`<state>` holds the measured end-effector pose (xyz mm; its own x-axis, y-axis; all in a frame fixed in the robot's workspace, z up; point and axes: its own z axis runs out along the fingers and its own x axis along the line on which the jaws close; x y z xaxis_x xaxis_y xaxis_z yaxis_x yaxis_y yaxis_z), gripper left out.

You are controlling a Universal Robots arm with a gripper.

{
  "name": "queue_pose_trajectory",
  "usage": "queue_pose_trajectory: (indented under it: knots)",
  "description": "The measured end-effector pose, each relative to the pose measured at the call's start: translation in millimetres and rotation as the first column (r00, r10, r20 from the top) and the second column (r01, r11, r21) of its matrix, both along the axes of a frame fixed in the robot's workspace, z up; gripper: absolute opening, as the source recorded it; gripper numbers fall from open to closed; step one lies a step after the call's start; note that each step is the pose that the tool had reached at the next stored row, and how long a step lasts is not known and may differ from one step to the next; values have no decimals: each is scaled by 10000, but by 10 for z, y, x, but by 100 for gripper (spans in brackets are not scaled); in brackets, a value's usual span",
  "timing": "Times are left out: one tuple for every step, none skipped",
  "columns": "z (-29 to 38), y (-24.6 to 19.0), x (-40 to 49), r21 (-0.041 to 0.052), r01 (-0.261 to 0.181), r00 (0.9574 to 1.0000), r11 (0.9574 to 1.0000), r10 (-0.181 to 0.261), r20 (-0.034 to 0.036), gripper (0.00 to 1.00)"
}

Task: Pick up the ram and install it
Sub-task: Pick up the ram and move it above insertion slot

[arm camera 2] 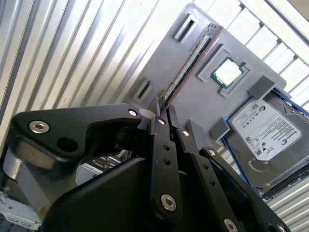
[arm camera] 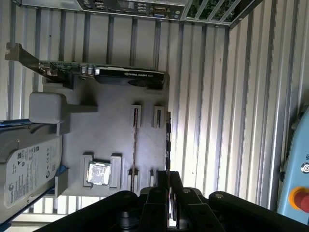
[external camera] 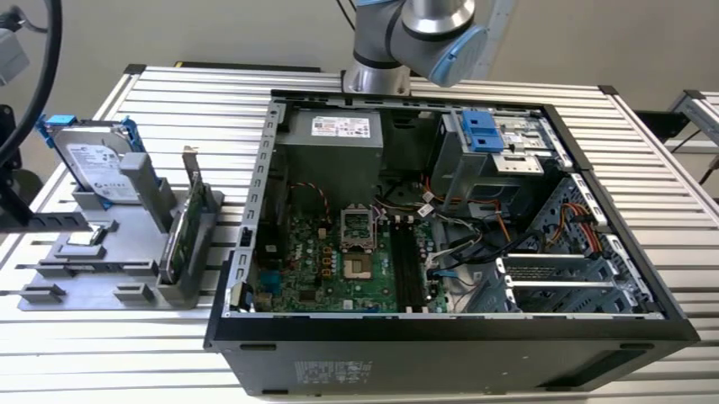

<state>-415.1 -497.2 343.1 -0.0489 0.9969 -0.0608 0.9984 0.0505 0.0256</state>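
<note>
The ram [arm camera: 167,140] is a thin dark strip seen edge-on, in line with the gripper's middle and beside the edge of the grey holder tray [arm camera: 111,135]. My gripper [arm camera: 167,174] has its fingers drawn close together, and the strip's end runs in between them. In the second wrist view the ram [arm camera 2: 190,60] stretches away from the gripper [arm camera 2: 163,104] over the tray [arm camera 2: 203,111]. Whether the stick still touches its tray slots I cannot tell. The open computer case [external camera: 450,337] lies at the exterior view's right, with long memory slots [external camera: 405,269] on its motherboard.
The tray [external camera: 107,252] at the exterior view's left also carries a silver hard drive [external camera: 96,160], a green card [external camera: 185,227] standing on edge and a small square processor [arm camera: 99,173]. Everything rests on a slatted metal table [external camera: 113,353]. A red button [arm camera: 300,200] shows at one side.
</note>
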Motion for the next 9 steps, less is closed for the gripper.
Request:
queue_pose_trajectory:
  knots:
    - [3, 0, 0, 0, 0, 10000, 10000, 0, 0, 0]
    - [6, 0, 0, 0, 0, 10000, 10000, 0, 1, 0]
    - [9, 0, 0, 1, -1, 10000, 10000, 1, 1, 0]
    - [12, 0, 0, 0, 0, 10000, 10000, 0, 1, 0]
    - [15, 0, 0, 1, 0, 10000, 10000, 0, 1, 0]
    - [18, 0, 0, 0, 0, 10000, 10000, 0, 1, 0]
    - [21, 0, 0, 0, 0, 10000, 10000, 0, 0, 0]
    - [23, 0, 0, 1, 0, 10000, 10000, 0, 1, 0]
    - [26, 0, 0, 0, 0, 10000, 10000, 0, 0, 0]
